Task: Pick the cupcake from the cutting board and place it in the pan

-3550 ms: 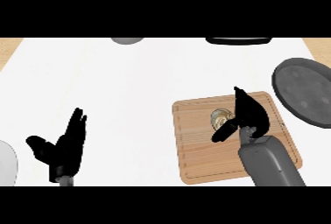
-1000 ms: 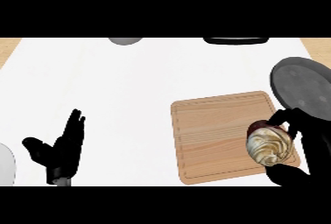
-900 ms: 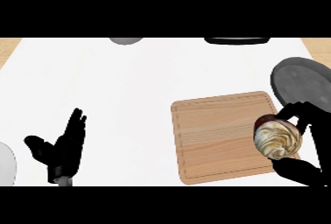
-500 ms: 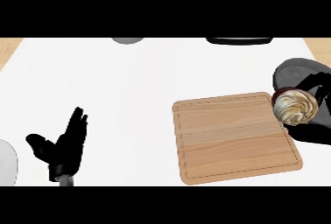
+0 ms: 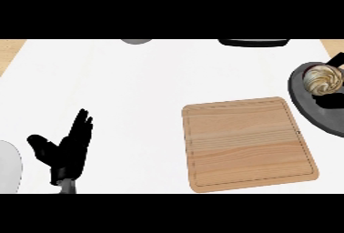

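Observation:
The cupcake (image 5: 321, 78), with its swirled cream top, is at the far right of the head view, above the dark grey pan (image 5: 310, 111). My right hand (image 5: 331, 100) curls round it from the right edge, with black fingers showing above and below it; most of the hand is out of view. The wooden cutting board (image 5: 249, 143) lies bare just left of the pan. My left hand (image 5: 67, 152) rests open at the lower left, fingers up, far from the board.
A pale grey rounded object (image 5: 8, 169) sits at the left edge beside my left hand. A grey dish (image 5: 136, 41) and a black item (image 5: 254, 42) lie along the far edge of the white counter (image 5: 134, 91).
My right hand took the cupcake off the cutting board and carried it right and away, to above the pan. The board is now bare. The left hand has stayed put.

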